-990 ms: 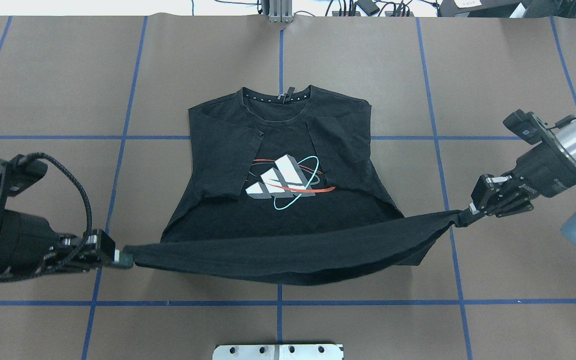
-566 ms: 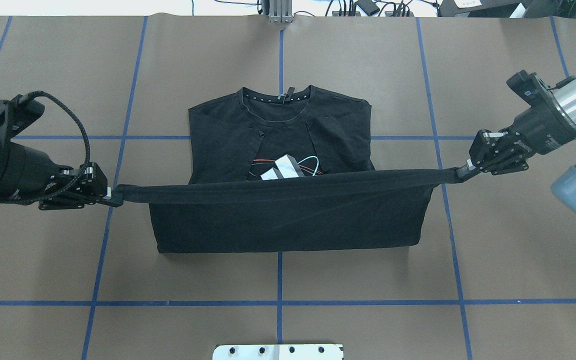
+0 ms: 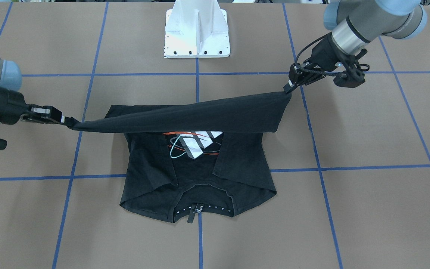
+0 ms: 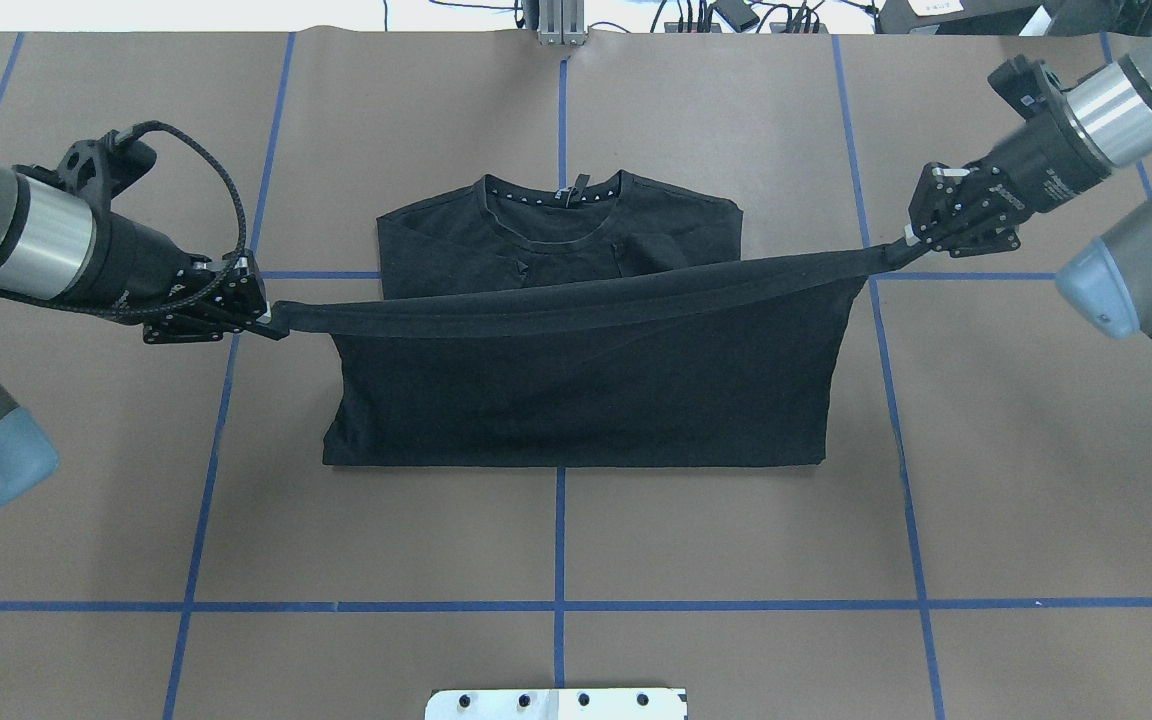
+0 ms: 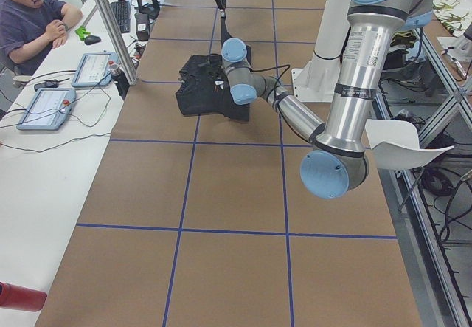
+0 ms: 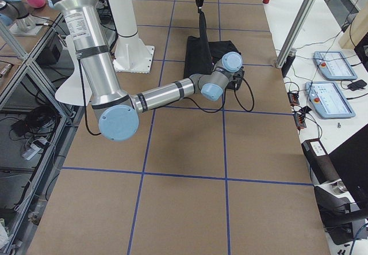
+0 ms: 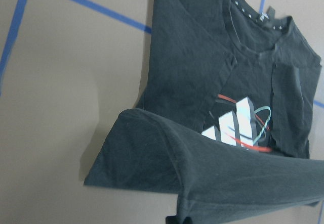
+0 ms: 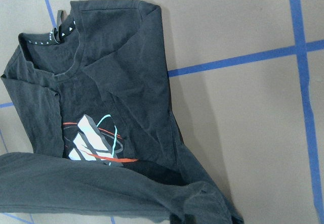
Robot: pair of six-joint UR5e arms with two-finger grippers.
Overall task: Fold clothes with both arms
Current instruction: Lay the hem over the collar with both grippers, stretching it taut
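Note:
The black T-shirt [image 4: 576, 400] lies in the middle of the table, collar [image 4: 556, 200] at the far side, sleeves folded in. Its hem is lifted and stretched taut between both grippers, over the chest. My left gripper [image 4: 271, 322] is shut on the hem's left corner, and my right gripper [image 4: 904, 245] is shut on the right corner. In the front-facing view the left gripper [image 3: 287, 89] holds its corner higher than the right gripper [image 3: 65, 120]. The chest graphic [image 3: 194, 145] shows under the raised hem, also in the wrist views [image 7: 238, 128] [image 8: 93, 140]. The overhead view hides it.
Blue tape lines [image 4: 558, 530] grid the brown table cover. The white pedestal mount [image 3: 197, 30] stands at the robot's side of the table. A person [image 5: 33, 17] sits at a side desk with tablets [image 5: 48, 105] beyond the table's far edge.
Both grippers have carried the hem away from the robot toward the collar. The lower half now covers the graphic in the overhead view, and the fold edge has moved up the table.

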